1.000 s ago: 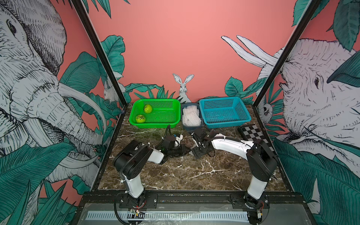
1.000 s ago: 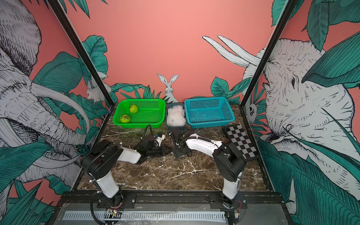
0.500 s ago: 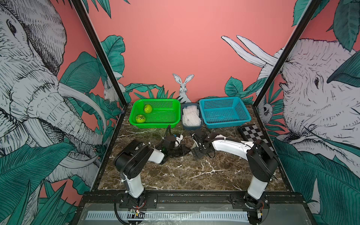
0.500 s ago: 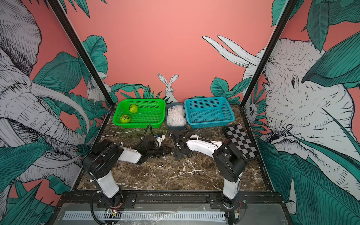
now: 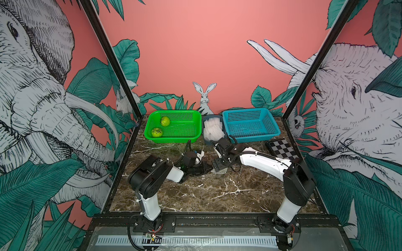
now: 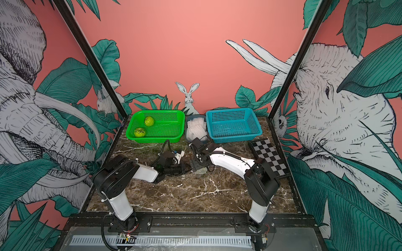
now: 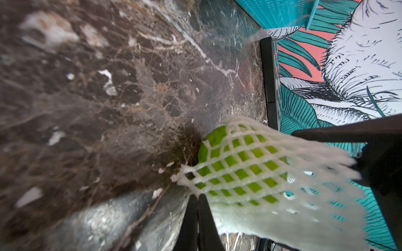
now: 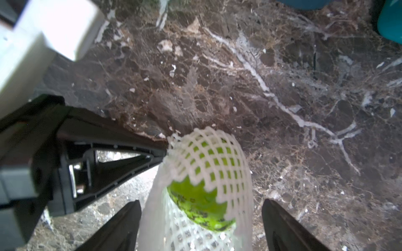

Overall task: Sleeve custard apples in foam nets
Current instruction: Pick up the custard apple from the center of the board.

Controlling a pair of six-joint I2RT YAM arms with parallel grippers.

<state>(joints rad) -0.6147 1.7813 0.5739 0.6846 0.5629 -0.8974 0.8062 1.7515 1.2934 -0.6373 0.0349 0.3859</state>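
White foam net is the whole story here. Nearest in, on the marble tabletop, the two arms meet mid-table. The left gripper is pinched fully together on a corner of the net's rim, low against the stone. The sleeve stretches from that pinch up toward the right gripper, so its long axis stands up from the table.

The custard apple sits inside but isn't fully covered. A bare patch of green skin with dark flecks shows at the mouth in the right wrist view. The right one's jaws are spread wide, one either side of the netted fruit, gripping nothing as far as I can see.

My guess: right is nearer the fruit, so it steadies it while left drags the rim over the bare bit.

Further back, two more custard apples sit bare in the green basket. Next to it are the spare nets in a grey bin, then the blue basket.
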